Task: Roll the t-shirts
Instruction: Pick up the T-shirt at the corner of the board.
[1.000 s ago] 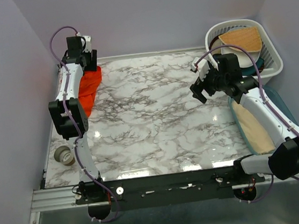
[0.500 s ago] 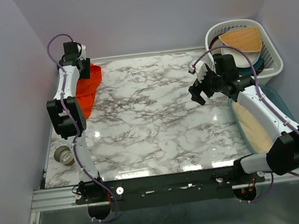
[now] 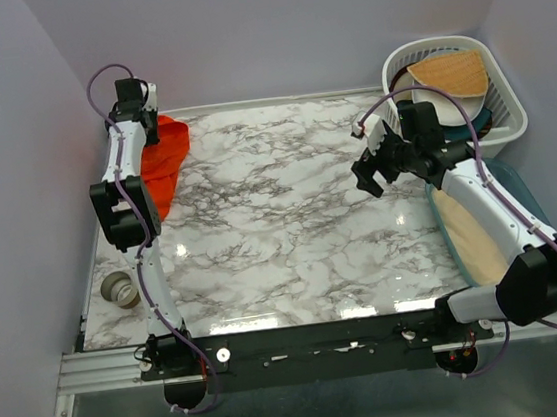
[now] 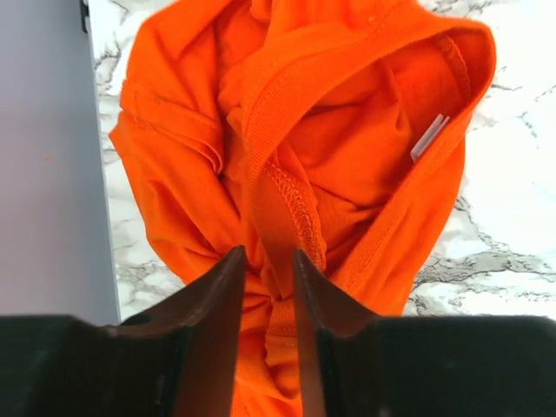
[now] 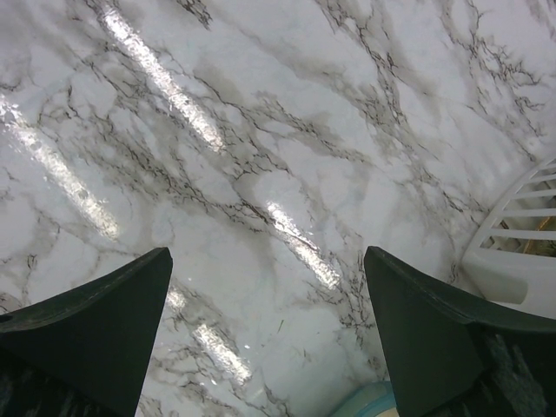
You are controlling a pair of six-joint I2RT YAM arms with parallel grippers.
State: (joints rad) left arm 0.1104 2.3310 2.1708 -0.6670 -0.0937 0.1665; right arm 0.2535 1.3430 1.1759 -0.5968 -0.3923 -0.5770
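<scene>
Left gripper [image 4: 268, 253]: jaws narrow, over a fold of the t-shirt [image 3: 166, 163]. In the left wrist view the ribbed neckband shows beyond the gap between the two fingers [image 4: 217, 321], with no fabric seen touching both inner faces. The t-shirt is plain orange-red and lies crumpled at the far left corner of the marble-patterned table [image 3: 291, 227], against the left edge beside the grey wall [image 4: 43, 174]. Its collar opening gapes upward, and a small white label [image 4: 428, 137] shows inside the neck. The fabric is bunched in several folds and not spread flat. Whether any of it is lifted off the table cannot be told. Right gripper [image 5: 267, 253]: jaws wide, nothing between them, hanging over bare marble on the right half of the table, well apart from the t-shirt. A white slatted basket [image 3: 510, 120] stands at the far right corner, just beyond the right gripper, holding a tan fan-shaped piece [image 3: 449, 73]. A teal-rimmed tray [image 3: 518, 186] with a tan lining lies along the right edge, partly under the right arm. A small round grey object [image 3: 118, 287] sits near the left front edge beside the left arm.
</scene>
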